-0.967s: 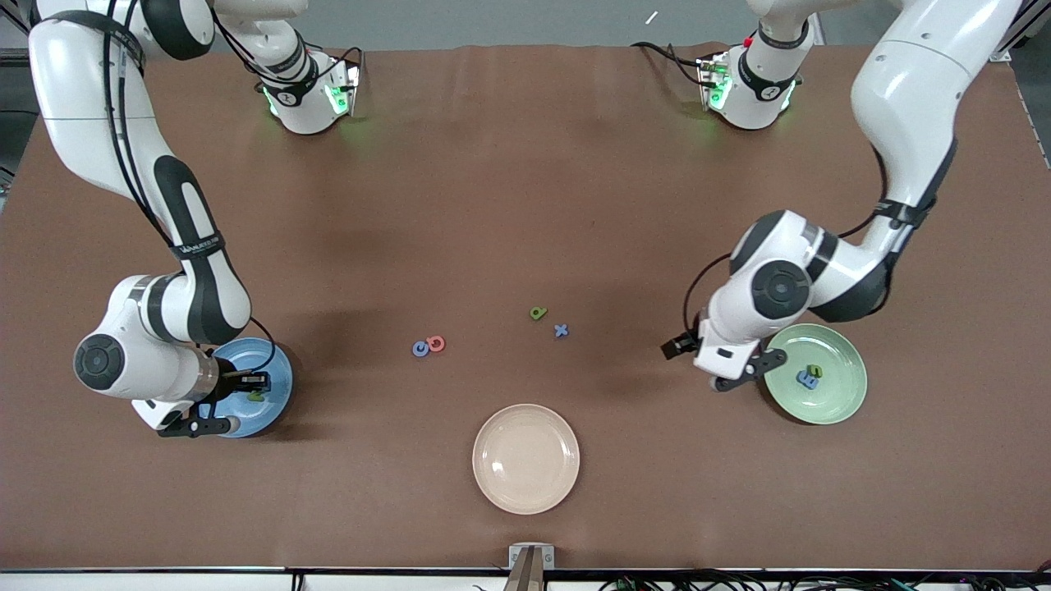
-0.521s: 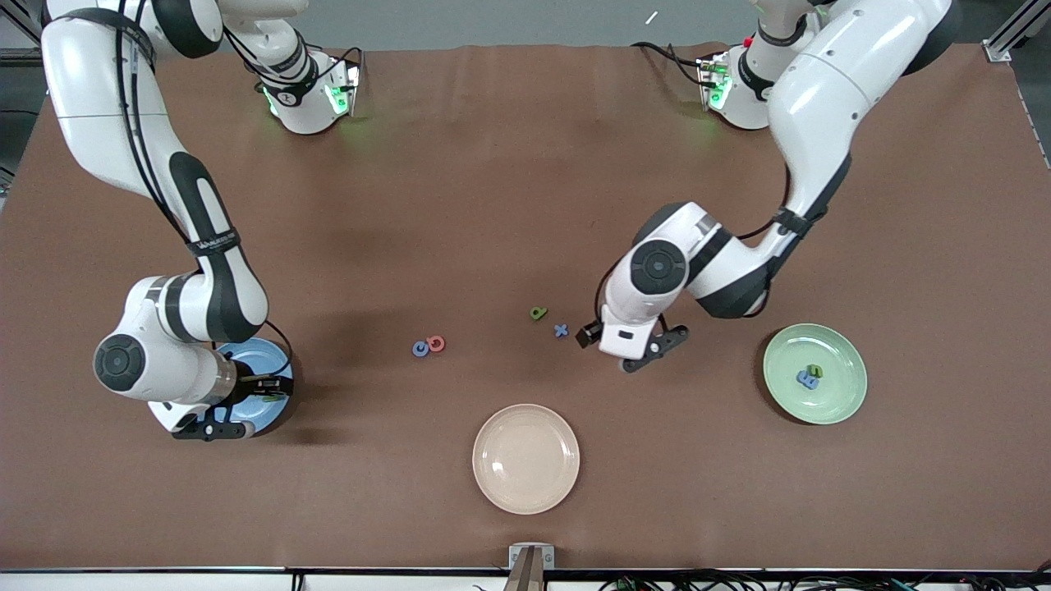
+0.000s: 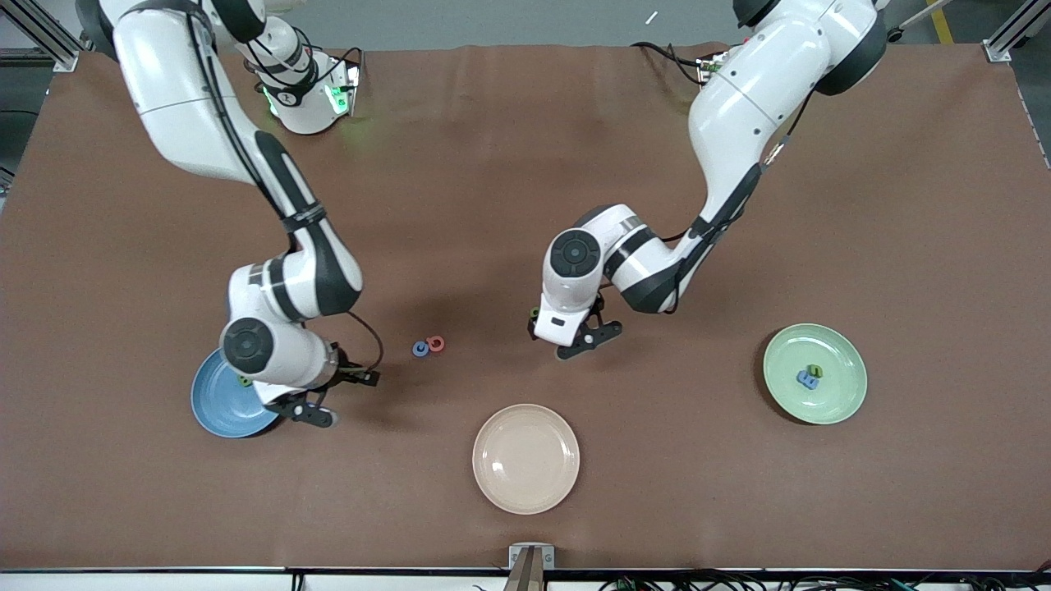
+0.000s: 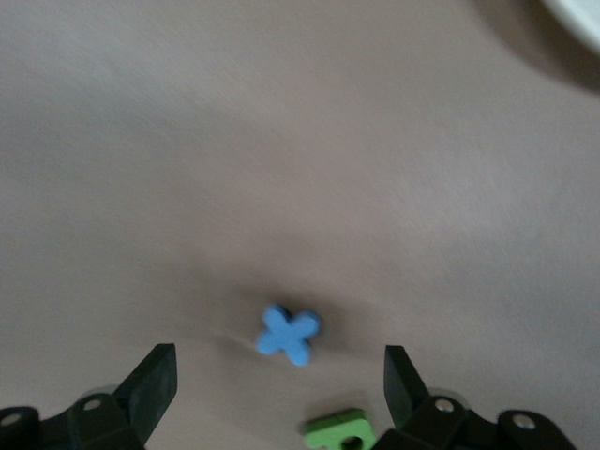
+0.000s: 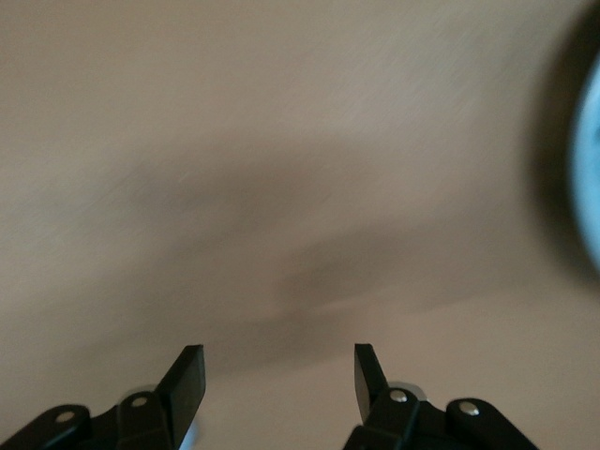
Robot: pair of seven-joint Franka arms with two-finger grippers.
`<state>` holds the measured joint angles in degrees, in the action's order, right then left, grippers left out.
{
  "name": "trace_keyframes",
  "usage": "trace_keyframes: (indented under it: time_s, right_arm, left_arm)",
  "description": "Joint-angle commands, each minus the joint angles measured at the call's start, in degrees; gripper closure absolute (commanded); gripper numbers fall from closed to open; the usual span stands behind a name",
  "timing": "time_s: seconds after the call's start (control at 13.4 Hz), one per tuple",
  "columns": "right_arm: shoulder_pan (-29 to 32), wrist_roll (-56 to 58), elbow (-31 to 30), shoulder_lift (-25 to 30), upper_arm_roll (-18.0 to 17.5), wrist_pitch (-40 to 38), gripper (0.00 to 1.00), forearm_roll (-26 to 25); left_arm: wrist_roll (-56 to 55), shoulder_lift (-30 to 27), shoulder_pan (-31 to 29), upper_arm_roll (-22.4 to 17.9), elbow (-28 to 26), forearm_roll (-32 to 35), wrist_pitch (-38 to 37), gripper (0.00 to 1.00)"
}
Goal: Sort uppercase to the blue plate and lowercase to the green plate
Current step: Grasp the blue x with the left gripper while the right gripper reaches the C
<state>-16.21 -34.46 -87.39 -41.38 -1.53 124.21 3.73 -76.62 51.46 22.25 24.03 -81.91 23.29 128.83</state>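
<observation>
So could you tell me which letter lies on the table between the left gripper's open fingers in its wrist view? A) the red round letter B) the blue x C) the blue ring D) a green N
B: in the left wrist view the blue x lies on the brown table under the open left gripper, with the green a beside it.

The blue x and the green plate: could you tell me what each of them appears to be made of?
The blue x looks like matte foam or soft plastic: a thick flat cutout with rounded edges and no shine, though the view is blurred. The green plate looks like glazed ceramic or melamine: a smooth, even pale surface with a soft sheen along its raised rim. Neither material can be settled by sight alone.
</observation>
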Motion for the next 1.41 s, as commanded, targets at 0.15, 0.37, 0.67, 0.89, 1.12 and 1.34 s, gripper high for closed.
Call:
trace_keyframes:
  time_s: [0.15, 0.37, 0.67, 0.89, 1.12, 1.34]
  right_arm:
    - [-4.08, -14.92, -2.08, -0.37, 0.38, 2.52, 0.28, 4.68]
    - [-5.93, -17.82, -5.94, -0.37, 0.38, 7.61, 0.28, 7.78]
    - [-7.61, -20.21, -6.48, -0.46, 0.47, 7.98, 0.29, 7.7]
    - [-7.69, -20.21, -7.18, -0.55, 0.56, 8.24, 0.32, 7.43]
    - [-7.69, -19.95, -7.36, -0.64, 0.65, 8.24, 0.39, 7.08]
    - [-7.69, -19.86, -7.36, -0.64, 0.65, 8.16, 0.54, 6.99]
  left_arm:
    - [1.65, 2.15, 0.86, -0.65, 2.81, 0.71, 0.02, 0.29]
    - [3.93, 2.06, 0.87, -1.45, 2.81, 0.71, -0.07, 0.33]
    - [5.08, 2.15, 0.86, -1.53, 2.72, 0.45, -0.07, 0.48]
    - [4.38, 1.36, 0.25, -1.53, 2.55, 0.18, -0.59, 0.87]
    - [4.38, -1.7, -2.12, -1.53, 2.28, 0.44, -4.36, 0.99]
    - [11.11, -6.97, -8.6, 0.39, -0.08, 0.8, -8.32, 1.0]
